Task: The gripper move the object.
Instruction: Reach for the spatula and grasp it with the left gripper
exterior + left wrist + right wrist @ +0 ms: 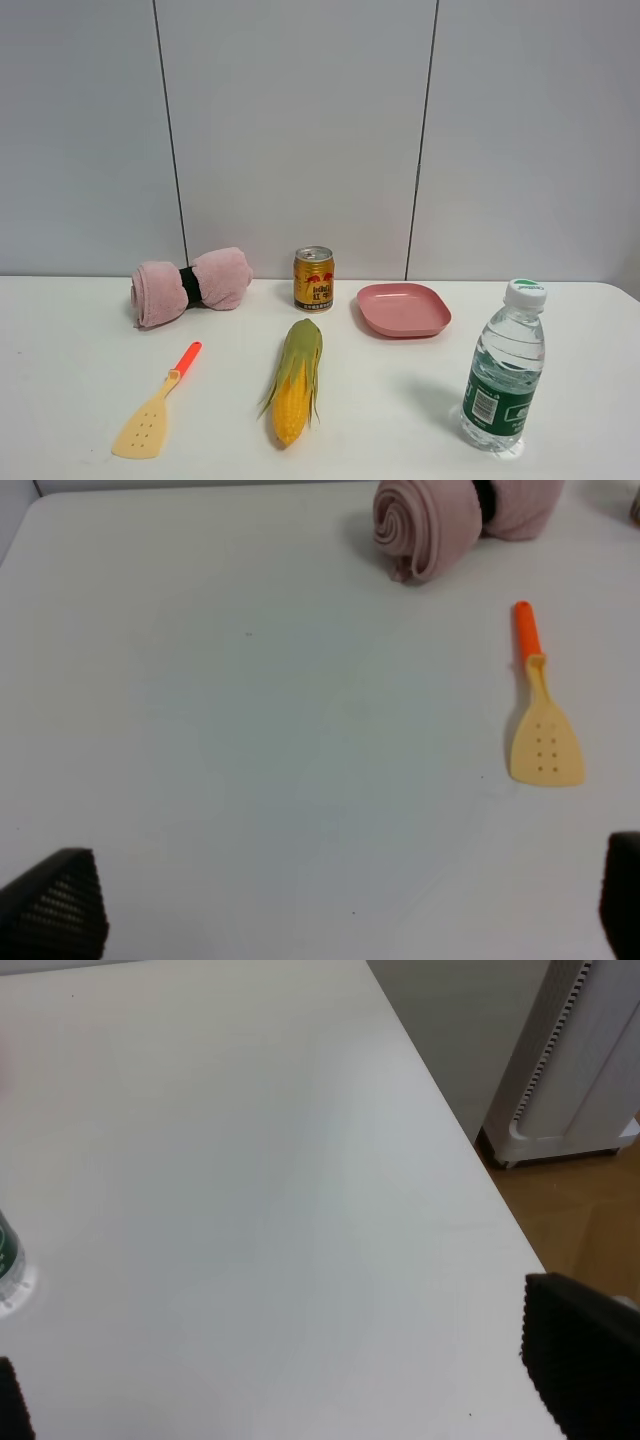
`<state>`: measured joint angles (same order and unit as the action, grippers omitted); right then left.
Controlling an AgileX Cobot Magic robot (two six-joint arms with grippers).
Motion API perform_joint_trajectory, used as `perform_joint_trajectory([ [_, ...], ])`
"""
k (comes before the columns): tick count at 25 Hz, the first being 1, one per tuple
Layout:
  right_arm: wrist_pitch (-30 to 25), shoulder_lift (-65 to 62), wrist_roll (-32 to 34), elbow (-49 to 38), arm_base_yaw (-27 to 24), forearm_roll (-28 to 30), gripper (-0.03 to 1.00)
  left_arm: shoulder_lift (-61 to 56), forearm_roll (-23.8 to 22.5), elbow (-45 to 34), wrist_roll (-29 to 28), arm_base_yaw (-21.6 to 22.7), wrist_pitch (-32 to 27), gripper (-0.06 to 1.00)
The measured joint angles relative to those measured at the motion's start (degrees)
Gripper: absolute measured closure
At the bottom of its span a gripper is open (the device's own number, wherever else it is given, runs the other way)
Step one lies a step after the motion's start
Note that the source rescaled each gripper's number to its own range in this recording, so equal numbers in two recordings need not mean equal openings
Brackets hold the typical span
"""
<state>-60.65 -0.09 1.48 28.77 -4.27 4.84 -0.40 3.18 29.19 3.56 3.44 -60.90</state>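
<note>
The pale-yellow spatula (152, 407) with an orange-red handle lies flat on the white table (400, 420) at the front left, blade toward the front edge. No arm shows in the exterior view. In the left wrist view the spatula (542, 715) lies well apart from my left gripper (340, 885), whose black fingertips (55, 905) stand wide apart and empty. My right gripper (285, 1350) is open and empty over bare table near the table's right edge; the spatula is out of that view.
A rolled pink towel (190, 283) lies behind the spatula and shows in the left wrist view (430, 520). A corn cob (295, 383), a gold can (313, 279), a pink plate (403, 309) and a water bottle (503, 368) stand to the right. Floor and a white appliance (580, 1080) lie beyond the table edge.
</note>
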Motion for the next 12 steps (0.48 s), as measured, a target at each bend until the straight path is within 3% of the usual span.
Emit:
perform_joint_trajectory([
  [12,0.0,0.0,0.0,0.0,0.0,0.0,-0.03,0.0,0.0,0.0,0.0,0.0,0.0,-0.06],
])
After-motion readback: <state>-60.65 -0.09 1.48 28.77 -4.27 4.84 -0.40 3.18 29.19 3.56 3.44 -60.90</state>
